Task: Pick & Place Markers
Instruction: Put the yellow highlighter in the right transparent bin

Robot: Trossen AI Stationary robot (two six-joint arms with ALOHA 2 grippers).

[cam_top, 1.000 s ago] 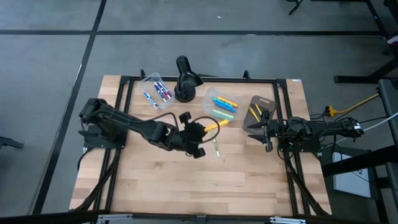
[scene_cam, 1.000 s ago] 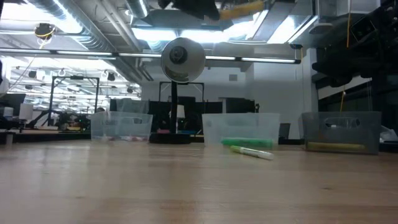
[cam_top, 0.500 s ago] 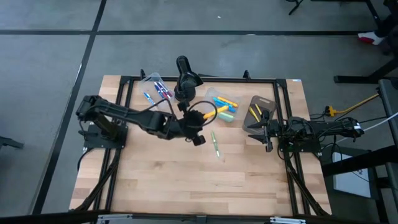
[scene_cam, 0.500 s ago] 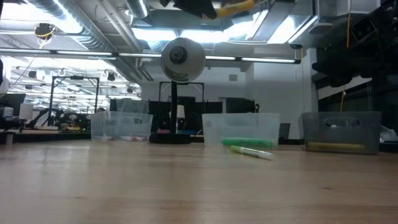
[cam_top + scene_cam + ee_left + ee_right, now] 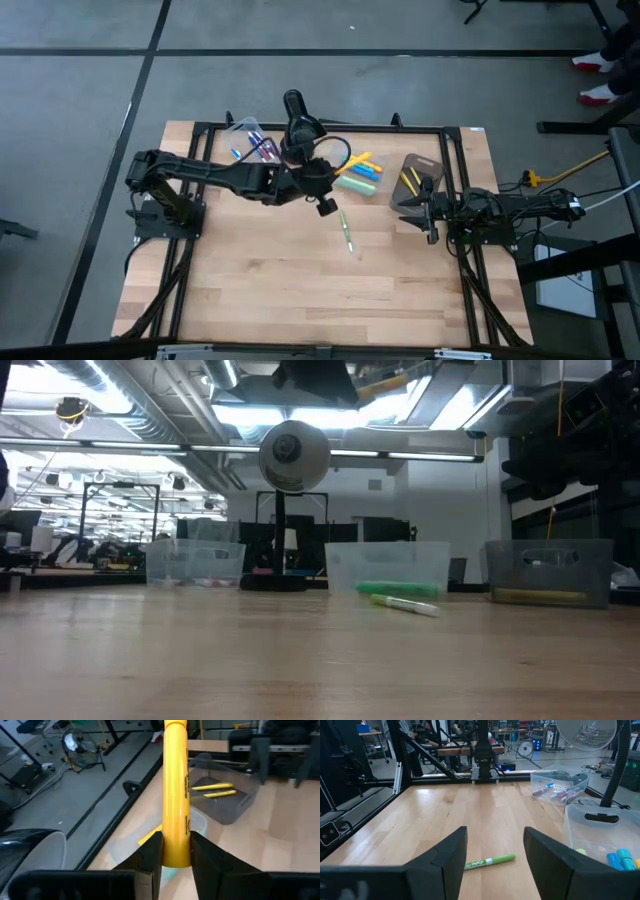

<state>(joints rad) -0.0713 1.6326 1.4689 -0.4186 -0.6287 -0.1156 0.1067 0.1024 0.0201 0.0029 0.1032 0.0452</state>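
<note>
the bench (image 5: 300, 290) is mostly bare wood, with three clear tubs along its far side and a black desk lamp (image 5: 297, 128) standing between the left tub (image 5: 240, 130) and the middle tub (image 5: 352, 152). the right tub (image 5: 412, 185) holds a couple of yellow markers.

the left arm reaches across, and the left claw (image 5: 322, 178) hangs in the air near the lamp and just beside the middle tub's edge. it's clamped on a yellow marker (image 5: 176, 790), gripped near one end, so most of the pen sticks out past the fingers (image 5: 150, 852). the right claw (image 5: 492, 855) sits parked by the right tub, jaws about half open, holding nothing.

what could go wrong: the grip is near the tail, so the long free end could swing or slip if the arm jerks. the lamp is really close, so a sloppy move could clip its head or stem and knock the pen loose. if the claw lets go while at the tub's rim rather than over the inside, the pen probably bounces off the wall and rolls across the bench. and yellows seem to live in the right tub, so dropping it in the middle one may be the wrong bin.

one green marker (image 5: 346, 232) lies loose on the bench, well apart from the tubs, not yet picked.
</note>
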